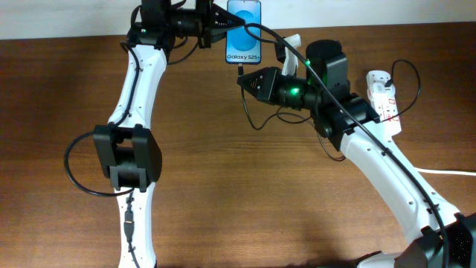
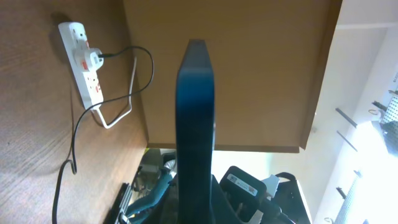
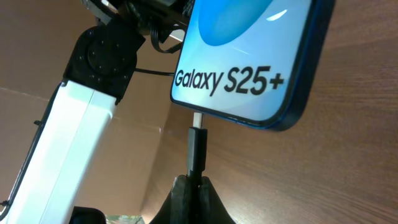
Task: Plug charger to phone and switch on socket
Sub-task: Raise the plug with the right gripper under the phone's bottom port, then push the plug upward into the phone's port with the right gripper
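Your right pincer (image 3: 191, 186) pinches the charger (image 3: 196, 149), its tip at the bottom edge of the phone (image 3: 249, 62) that your left pincer (image 1: 221, 30) holds, with bare table (image 3: 348, 155) at lower right.

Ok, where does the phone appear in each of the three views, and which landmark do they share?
Overhead: the phone is at the top centre, blue screen visible.
Left wrist: in the middle, seen edge-on as a dark blue upright slab.
Right wrist: top right, "Galaxy S25+" lettering readable.
Shared landmark: the brown wooden table.
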`<state>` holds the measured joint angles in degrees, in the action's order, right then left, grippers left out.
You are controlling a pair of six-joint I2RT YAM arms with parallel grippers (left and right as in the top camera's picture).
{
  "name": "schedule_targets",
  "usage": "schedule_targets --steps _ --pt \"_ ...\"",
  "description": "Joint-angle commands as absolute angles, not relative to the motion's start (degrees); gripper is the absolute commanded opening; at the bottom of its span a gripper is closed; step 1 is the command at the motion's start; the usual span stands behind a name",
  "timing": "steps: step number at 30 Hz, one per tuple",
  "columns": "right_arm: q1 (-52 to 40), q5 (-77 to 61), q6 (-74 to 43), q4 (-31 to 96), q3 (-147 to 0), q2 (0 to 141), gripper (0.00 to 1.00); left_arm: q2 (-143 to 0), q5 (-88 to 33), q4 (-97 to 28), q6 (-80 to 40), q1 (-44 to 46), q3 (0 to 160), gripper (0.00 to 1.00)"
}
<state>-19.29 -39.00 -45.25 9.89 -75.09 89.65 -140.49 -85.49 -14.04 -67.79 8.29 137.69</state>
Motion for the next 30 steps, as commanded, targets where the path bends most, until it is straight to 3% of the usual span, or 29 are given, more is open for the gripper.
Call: schedule_targets --steps 1,20,30 --pt "-15.8 -37.4 -46.9 8.8 -75.5 90.2 0.04 -140.1 -89.0 -13.5 -67.7 9.0 138.4 0.00" --pt "-13.6 -57.1 -45.3 7.3 -75.4 92.3 0.04 -140.1 -85.7 -9.8 -69.9 7.8 138.4 0.00" --pt "-13.9 -54.8 -43.8 7.3 -75.4 92.3 0.04 -140.1 -83.7 -9.6 -71.4 7.7 138.4 0.00"
